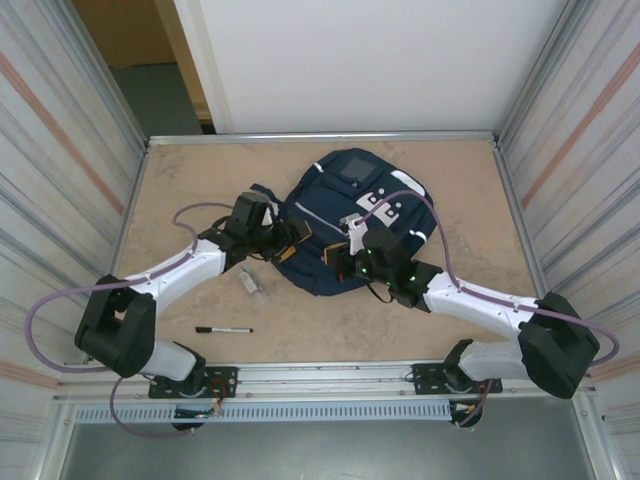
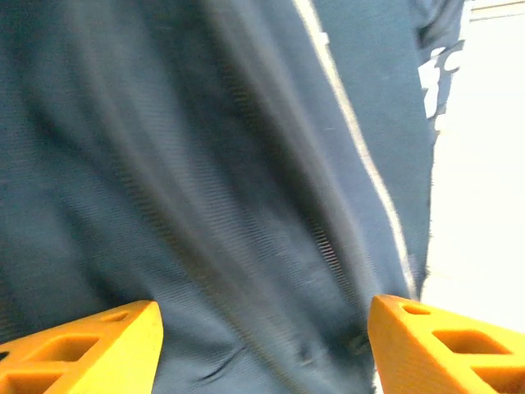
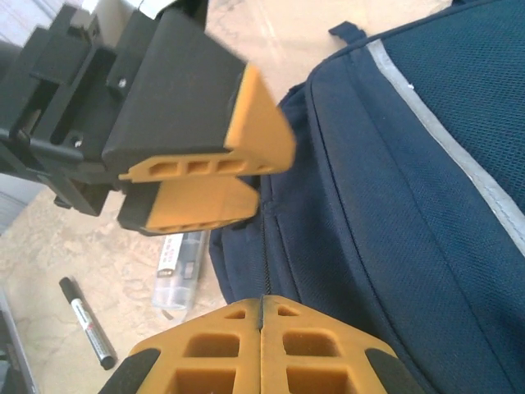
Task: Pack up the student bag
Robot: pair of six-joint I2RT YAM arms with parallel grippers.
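The student bag (image 1: 350,215), navy with pale stripes, lies flat in the middle of the table. My left gripper (image 1: 287,246) is at its left edge. In the left wrist view its orange fingers (image 2: 90,349) stand wide apart and open (image 2: 262,349) over blurred navy fabric and a zipper line, gripping nothing. My right gripper (image 1: 340,262) is at the bag's near edge. In the right wrist view (image 3: 262,305) its fingers are pressed together, their tips on the bag's zipper seam (image 3: 267,254). Whether fabric is pinched I cannot tell. The left gripper (image 3: 275,182) hangs just beyond.
A clear plastic case (image 1: 252,283) with a printed label lies on the table just left of the bag's near corner (image 3: 180,267). A black marker pen (image 1: 223,329) lies nearer the front edge (image 3: 86,322). Metal walls close in the table on both sides.
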